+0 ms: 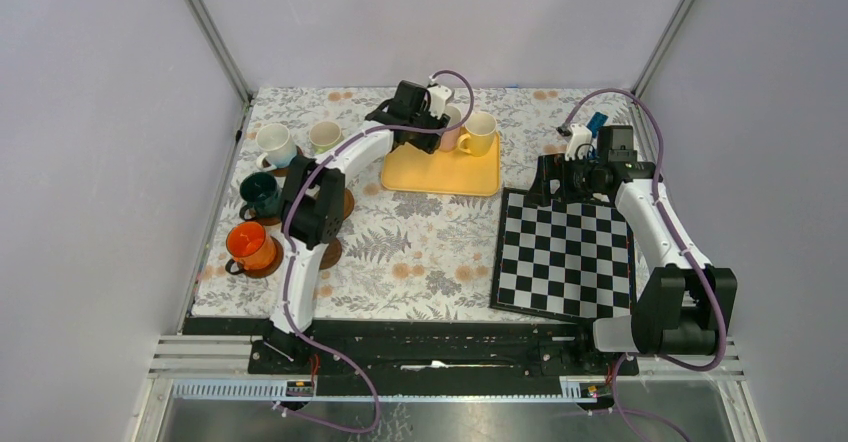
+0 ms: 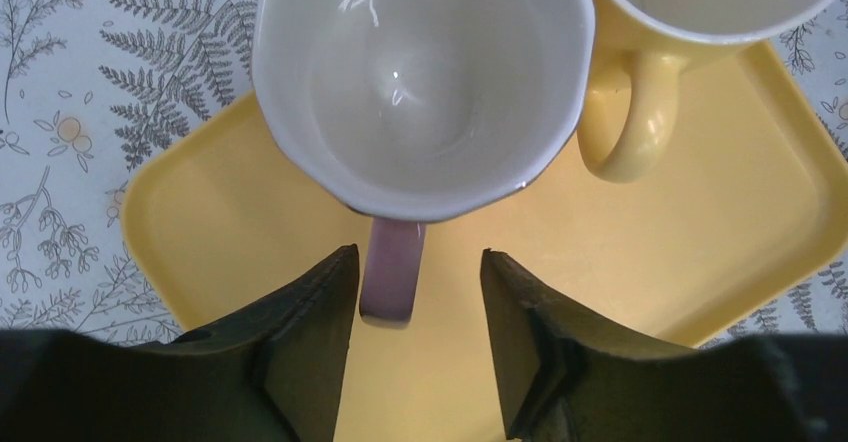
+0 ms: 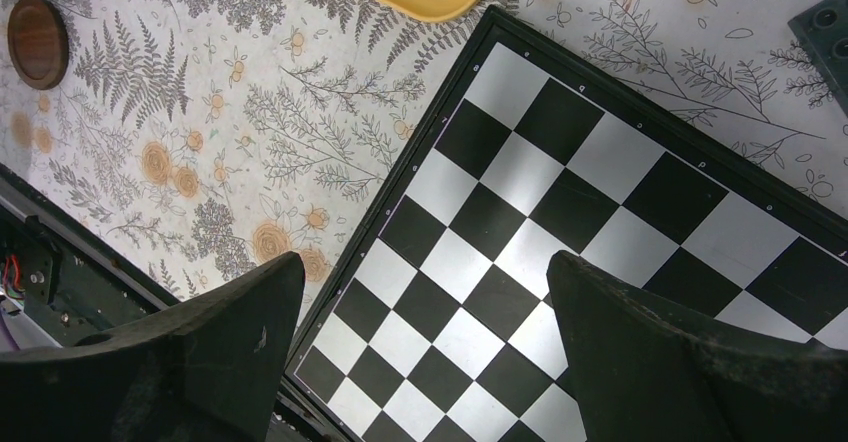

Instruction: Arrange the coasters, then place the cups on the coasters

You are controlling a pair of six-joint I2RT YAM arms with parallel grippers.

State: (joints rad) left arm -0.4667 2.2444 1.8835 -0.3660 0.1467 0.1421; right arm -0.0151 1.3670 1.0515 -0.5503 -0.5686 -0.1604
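Note:
The pink cup (image 2: 420,82) and the yellow cup (image 2: 700,2) stand on the yellow tray (image 2: 700,222). My left gripper (image 2: 418,257) is open around the pink cup's handle (image 2: 392,272). The left finger is close beside the handle and the right finger stands apart from it. The white cup (image 1: 275,145), light green cup (image 1: 323,137), dark green cup (image 1: 262,194) and orange cup (image 1: 250,247) stand at the left, several on dark coasters (image 1: 266,265). Two more coasters (image 1: 346,202) show beside the left arm. My right gripper (image 3: 425,257) hangs open over the chequered board (image 3: 560,162).
The chequered board (image 1: 565,252) lies at the right, its corner near the yellow tray (image 1: 440,177). A bare coaster (image 3: 37,42) lies on the floral cloth. A black block (image 3: 825,32) sits beyond the board's far edge. Frame posts stand at the back corners.

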